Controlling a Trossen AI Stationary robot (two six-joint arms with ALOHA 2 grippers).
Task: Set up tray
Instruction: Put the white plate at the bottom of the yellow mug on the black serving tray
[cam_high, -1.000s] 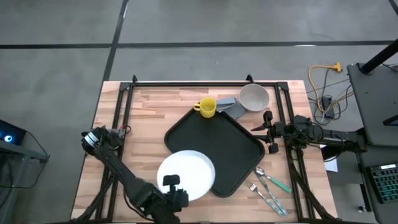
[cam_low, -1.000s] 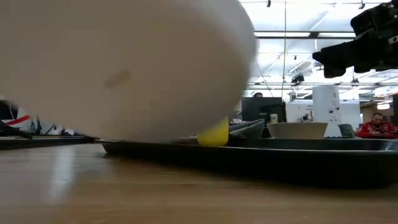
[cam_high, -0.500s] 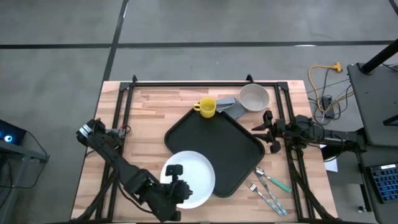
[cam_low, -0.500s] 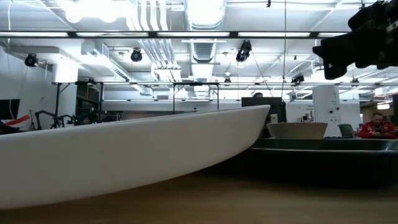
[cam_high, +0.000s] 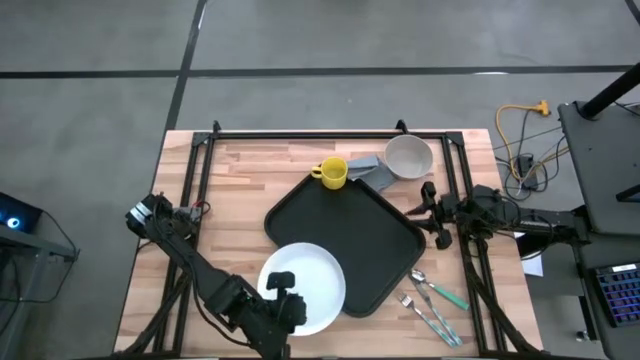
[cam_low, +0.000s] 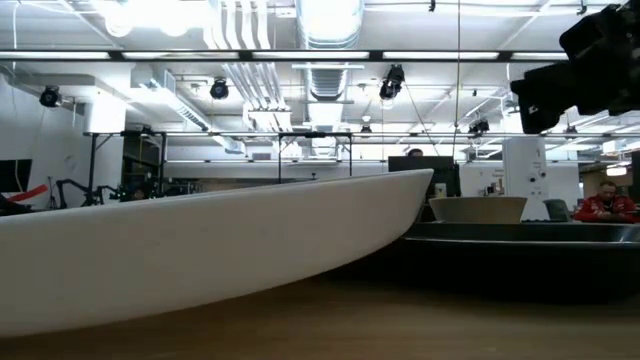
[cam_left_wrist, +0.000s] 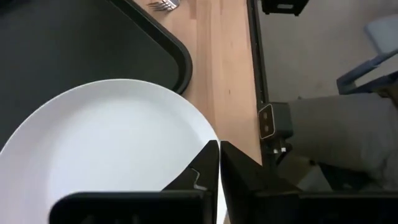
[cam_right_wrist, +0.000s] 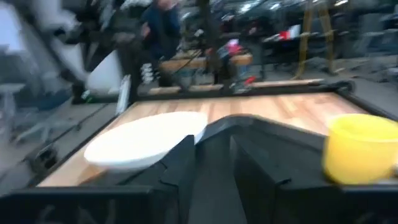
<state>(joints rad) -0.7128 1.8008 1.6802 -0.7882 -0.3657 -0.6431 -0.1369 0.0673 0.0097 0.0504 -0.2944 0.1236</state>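
While the left gripper stays clamped on the near rim of the white plate, its fingers pressed together over the plate's edge, the plate has come down from the steep tilt it had a second ago to a shallow one, and since half a second ago it has hardly shifted. The plate now overlaps the near-left corner of the tray, with its far edge over the tray rim and its near side lower, over the wooden table. The tray lies diagonally at the table's centre, with the yellow mug on its far corner and the grey bowl just beyond. The right gripper hovers beside the tray's right edge, its fingers narrowly apart and holding nothing. Judged from this, the plate is partly placed; it needs sliding further onto the tray before release.
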